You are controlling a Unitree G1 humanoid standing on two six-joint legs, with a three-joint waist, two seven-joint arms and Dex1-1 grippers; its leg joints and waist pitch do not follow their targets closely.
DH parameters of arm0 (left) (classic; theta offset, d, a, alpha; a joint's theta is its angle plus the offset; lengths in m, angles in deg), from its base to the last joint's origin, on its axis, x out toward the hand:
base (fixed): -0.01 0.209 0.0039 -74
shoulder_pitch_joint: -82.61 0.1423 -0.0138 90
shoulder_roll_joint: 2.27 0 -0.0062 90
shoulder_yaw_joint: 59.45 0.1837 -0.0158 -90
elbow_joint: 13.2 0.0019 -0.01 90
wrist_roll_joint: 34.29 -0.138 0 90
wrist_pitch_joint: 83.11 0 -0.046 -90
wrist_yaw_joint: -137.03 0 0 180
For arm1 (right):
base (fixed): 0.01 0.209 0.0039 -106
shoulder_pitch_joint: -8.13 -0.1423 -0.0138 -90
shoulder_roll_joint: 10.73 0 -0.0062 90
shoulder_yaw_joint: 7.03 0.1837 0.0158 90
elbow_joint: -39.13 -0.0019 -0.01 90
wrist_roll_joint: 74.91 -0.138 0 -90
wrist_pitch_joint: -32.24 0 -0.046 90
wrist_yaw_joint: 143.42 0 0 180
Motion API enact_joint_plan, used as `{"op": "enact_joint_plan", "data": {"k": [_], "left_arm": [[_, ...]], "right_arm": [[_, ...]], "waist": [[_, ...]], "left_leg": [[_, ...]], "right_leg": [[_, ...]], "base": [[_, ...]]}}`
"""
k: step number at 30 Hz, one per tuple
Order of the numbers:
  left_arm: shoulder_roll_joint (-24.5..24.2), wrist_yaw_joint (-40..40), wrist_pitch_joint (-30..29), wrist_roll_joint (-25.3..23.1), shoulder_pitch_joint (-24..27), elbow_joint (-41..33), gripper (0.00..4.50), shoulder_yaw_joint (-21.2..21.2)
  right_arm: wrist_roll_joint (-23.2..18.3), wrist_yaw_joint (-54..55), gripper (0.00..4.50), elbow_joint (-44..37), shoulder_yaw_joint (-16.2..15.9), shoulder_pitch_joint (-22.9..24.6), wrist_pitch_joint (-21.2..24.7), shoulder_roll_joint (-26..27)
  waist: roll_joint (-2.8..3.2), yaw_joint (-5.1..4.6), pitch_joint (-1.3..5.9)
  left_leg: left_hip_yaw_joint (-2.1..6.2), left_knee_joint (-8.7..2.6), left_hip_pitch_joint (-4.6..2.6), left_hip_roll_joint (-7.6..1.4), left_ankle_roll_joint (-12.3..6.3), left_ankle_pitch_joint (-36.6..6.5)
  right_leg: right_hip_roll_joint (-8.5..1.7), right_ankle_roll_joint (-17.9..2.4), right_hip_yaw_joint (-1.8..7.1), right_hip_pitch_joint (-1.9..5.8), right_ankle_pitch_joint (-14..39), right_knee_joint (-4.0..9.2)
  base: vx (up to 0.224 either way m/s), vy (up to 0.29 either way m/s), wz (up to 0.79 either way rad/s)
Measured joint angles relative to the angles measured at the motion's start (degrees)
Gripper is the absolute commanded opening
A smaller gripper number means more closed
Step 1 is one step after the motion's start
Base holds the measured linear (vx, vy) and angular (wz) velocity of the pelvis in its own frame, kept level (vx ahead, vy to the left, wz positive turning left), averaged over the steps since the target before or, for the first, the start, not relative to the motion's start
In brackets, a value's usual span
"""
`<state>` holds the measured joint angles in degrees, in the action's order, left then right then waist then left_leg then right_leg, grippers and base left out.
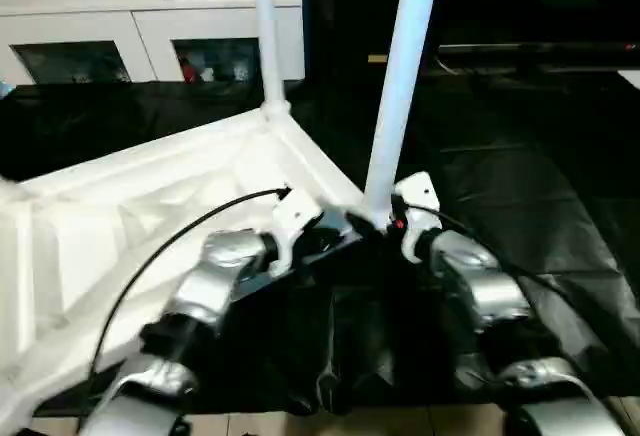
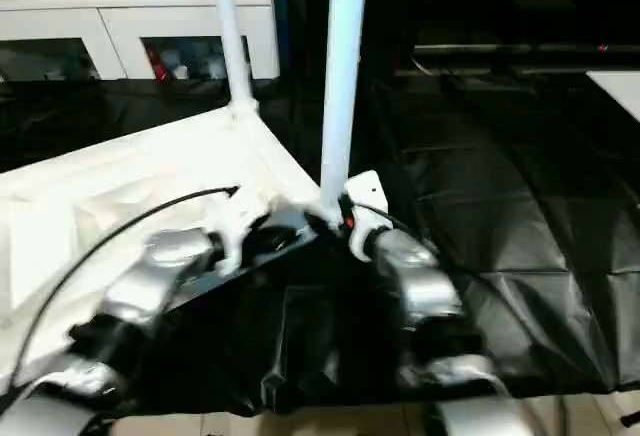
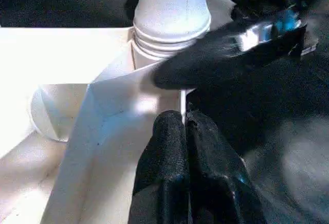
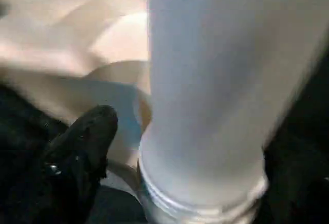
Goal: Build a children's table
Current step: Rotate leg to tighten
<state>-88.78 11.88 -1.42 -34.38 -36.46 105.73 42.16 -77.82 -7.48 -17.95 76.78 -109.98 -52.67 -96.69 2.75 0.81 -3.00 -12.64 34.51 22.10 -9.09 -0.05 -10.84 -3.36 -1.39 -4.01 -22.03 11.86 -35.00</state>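
Your table top (image 1: 150, 206) lies upside down on the black sheet (image 1: 520, 206), so the corner sockets face up for the legs. The near leg (image 1: 400, 86) stands in the near corner, a far leg (image 1: 268, 36) in the next corner. Your left gripper (image 3: 185, 126) is pinched together against the rim there, probably steadying the corner. Your right gripper (image 1: 385, 221) sits at the leg's base with fingers apart, not clamping it. Both legs' upper ends are cut off, and you can't tell how deeply the thread is seated.
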Motion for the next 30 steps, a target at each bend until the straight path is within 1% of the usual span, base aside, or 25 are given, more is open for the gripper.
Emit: {"op": "enact_joint_plan", "data": {"k": [2, 6, 9, 11, 12, 16, 18, 20, 23, 25, 28, 30], "left_arm": [[-1.8, 4.2, 0.1, 1.2, 0.6, -0.9, 0.00, 0.5], [-2.9, 8.4, 0.1, 2.1, 1.4, -1.9, 0.00, 1.1], [-4.2, 10.9, 0.1, 2.9, 2.0, -2.8, 0.00, 1.7], [-4.5, 12.0, 0.0, 3.2, 2.1, -2.9, 0.00, 1.8], [-4.6, 12.3, 0.0, 3.3, 2.1, -2.9, 0.00, 1.8], [-4.7, 13.2, 0.0, 3.5, 2.1, -2.9, 0.00, 1.8], [-4.8, 13.3, 0.0, 3.5, 2.2, -2.9, 0.00, 1.8], [-5.0, 13.7, 0.0, 3.7, 2.3, -2.9, 0.00, 1.8], [-5.0, 13.5, 0.0, 3.7, 2.3, -2.9, 0.00, 1.8], [-5.0, 13.2, 0.0, 3.7, 2.5, -2.9, 0.00, 1.8], [-4.9, 10.6, -0.1, 3.5, 2.6, -2.9, 0.00, 1.6], [-3.4, 6.7, -0.4, 2.2, 2.6, -2.8, 0.00, 0.9]], "right_arm": [[-1.5, -6.3, 4.28, -3.4, -1.2, 1.9, 1.1, -2.9], [-3.1, -12.9, 4.28, -6.4, -2.2, 3.1, 3.1, -5.3], [-3.7, -16.4, 3.92, -8.0, -3.3, 3.5, 4.3, -6.9], [-3.8, -17.4, 3.83, -8.7, -3.4, 3.6, 5.1, -7.4], [-3.8, -17.7, 3.59, -9.1, -3.4, 3.7, 5.5, -7.5], [-3.7, -17.8, 3.48, -9.6, -3.4, 4.0, 5.7, -7.8], [-3.7, -17.8, 3.15, -9.8, -3.4, 4.1, 5.9, -7.8], [-3.7, -17.8, 3.10, -9.8, -3.4, 4.1, 6.1, -7.8], [-3.6, -17.5, 2.78, -9.8, -3.4, 4.2, 6.2, -7.6], [-3.6, -16.9, 2.76, -9.8, -3.3, 4.4, 6.1, -7.2], [-3.0, -12.4, 2.72, -9.2, -2.5, 4.6, 5.9, -5.1], [-1.7, -7.0, 2.72, -7.2, -1.4, 4.1, 4.6, -2.9]], "waist": [[-0.01, 0.70, -0.01], [0.01, 1.20, -0.02], [0.05, 1.31, -0.03], [0.08, 1.30, -0.04], [0.08, 1.30, -0.04], [0.11, 1.31, -0.03], [0.11, 1.30, -0.03], [0.11, 1.30, -0.03], [0.11, 1.25, -0.03], [0.10, 1.21, -0.03], [0.01, 0.98, 0.03], [-0.01, 0.69, 0.04]], "left_leg": [[-0.02, 0.03, 0.02, 0.00, -0.05, 0.0], [-0.05, 0.08, 0.01, 0.00, -0.01, 0.0], [-0.05, 0.09, 0.01, 0.00, -0.01, 0.0], [-0.05, 0.09, 0.01, 0.00, 0.00, 0.0], [-0.05, 0.09, 0.01, 0.00, 0.00, 0.0], [-0.05, 0.08, 0.02, 0.00, 0.00, 0.0], [-0.05, 0.08, 0.01, 0.00, 0.00, 0.0], [-0.05, 0.08, 0.01, 0.00, 0.00, 0.0], [-0.05, 0.08, 0.00, 0.00, 0.00, 0.0], [-0.05, 0.08, -0.03, 0.00, 0.00, 0.0], [-0.03, 0.08, -0.11, 0.00, 0.01, 0.0], [-0.03, 0.10, -0.17, 0.00, 0.03, 0.0]], "right_leg": [[0.00, 0.0, 0.01, 0.01, 0.0, 0.02], [-0.01, 0.0, 0.05, 0.02, 0.0, 0.01], [-0.01, 0.0, 0.04, 0.03, 0.0, 0.00], [-0.01, 0.0, 0.05, 0.02, 0.0, 0.00], [-0.01, 0.0, 0.05, 0.03, 0.0, 0.01], [-0.01, 0.0, 0.04, 0.03, 0.0, 0.02], [-0.01, 0.0, 0.04, 0.03, 0.0, 0.01], [-0.01, 0.0, 0.04, 0.03, 0.0, 0.01], [-0.01, 0.0, 0.04, 0.03, 0.0, 0.00], [-0.01, 0.0, 0.04, 0.05, 0.0, 0.00], [-0.01, 0.0, 0.05, 0.07, 0.0, -0.05], [-0.01, 0.0, 0.06, 0.10, 0.0, -0.04]], "base": [[0.000, 0.000, 0.00], [0.000, 0.000, 0.00], [0.000, 0.000, 0.00], [0.000, 0.000, 0.00], [0.000, 0.000, 0.00], [0.000, 0.000, 0.00], [0.000, 0.000, 0.00], [0.000, 0.000, 0.00], [0.000, 0.000, 0.00], [0.000, 0.000, 0.00], [0.000, 0.000, 0.00], [0.000, 0.000, 0.00]]}}
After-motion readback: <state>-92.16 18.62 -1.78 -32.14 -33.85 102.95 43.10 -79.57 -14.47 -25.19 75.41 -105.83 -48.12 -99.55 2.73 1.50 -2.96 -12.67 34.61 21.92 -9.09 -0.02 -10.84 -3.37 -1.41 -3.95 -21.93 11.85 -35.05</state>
